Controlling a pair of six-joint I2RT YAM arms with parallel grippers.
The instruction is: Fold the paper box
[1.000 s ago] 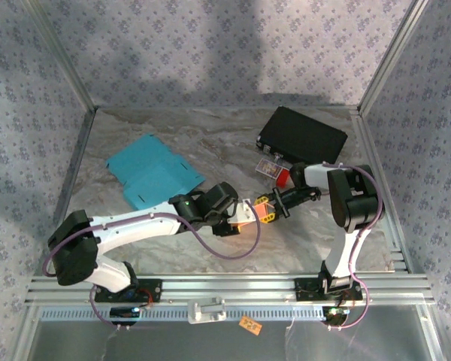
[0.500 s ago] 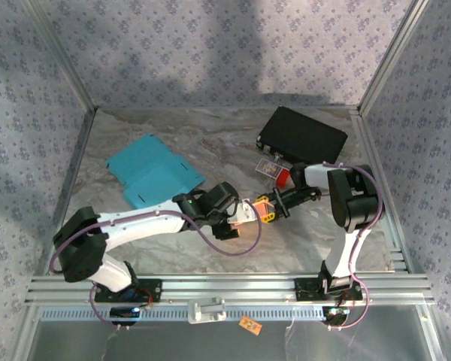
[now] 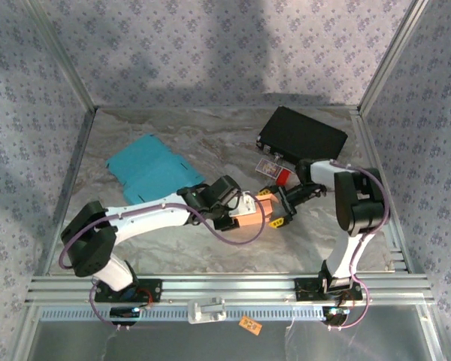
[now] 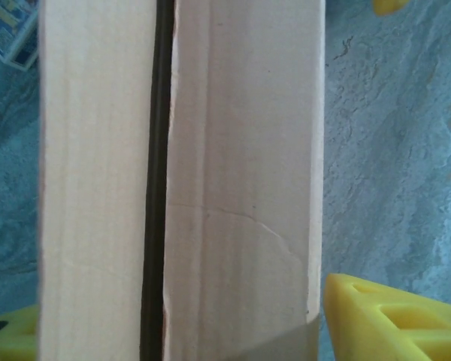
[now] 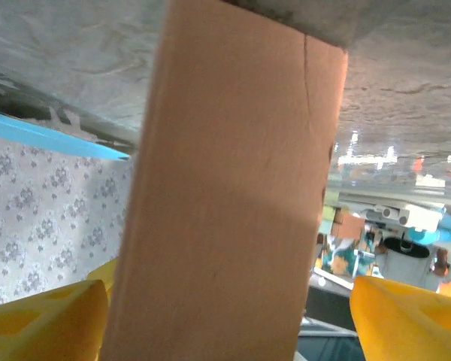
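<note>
Lying lengthwise straight ahead of each, the paper box point(image 3: 258, 211) is clamped by left gripper point(image 4: 182, 331) w/ right gripper point(image 5: 227, 316) opp., straddling it loosely, gap on one side.

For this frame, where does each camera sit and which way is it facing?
Top external: above and behind the bases, looking down on the table; both arms meet at the orange box.
Left wrist: close on the box's tan panels; yellow fingers at both bottom corners.
Right wrist: close on another box face; fingers likewise.
Shared: the box.
</note>
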